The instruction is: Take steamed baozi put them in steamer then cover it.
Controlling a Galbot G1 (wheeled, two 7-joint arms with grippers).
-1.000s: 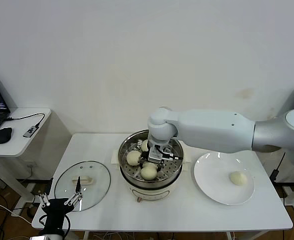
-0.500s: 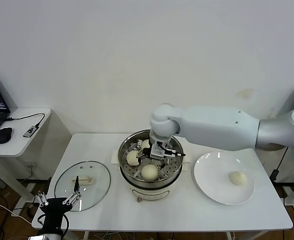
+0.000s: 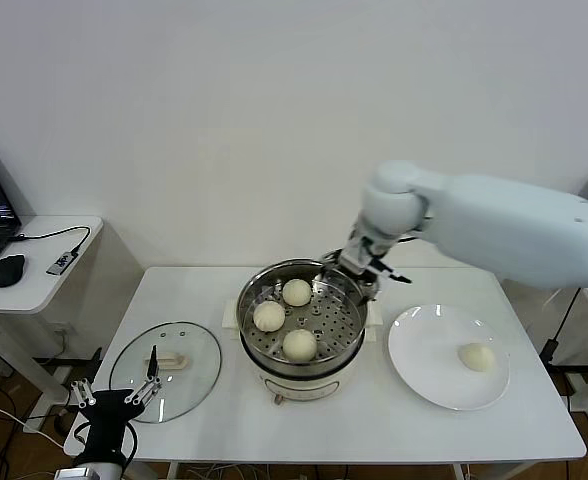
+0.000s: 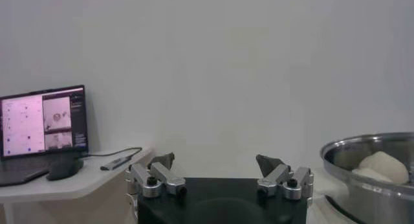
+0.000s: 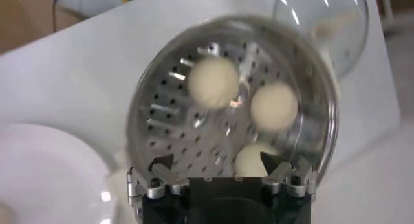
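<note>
Right gripper (image 3: 366,270) spread, empty — steamer (image 5: 304,102) holds three baozi (image 5: 213,81); head view adds fourth (image 3: 476,356)

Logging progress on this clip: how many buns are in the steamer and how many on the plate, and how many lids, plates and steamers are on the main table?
Round cream-white buns in the shiny steel steamer: 3
Cream-white buns on the flat white plate: 1
Round glass lid with cream handle: 1
Plates: 1
Steamers: 1
Total: 7
</note>
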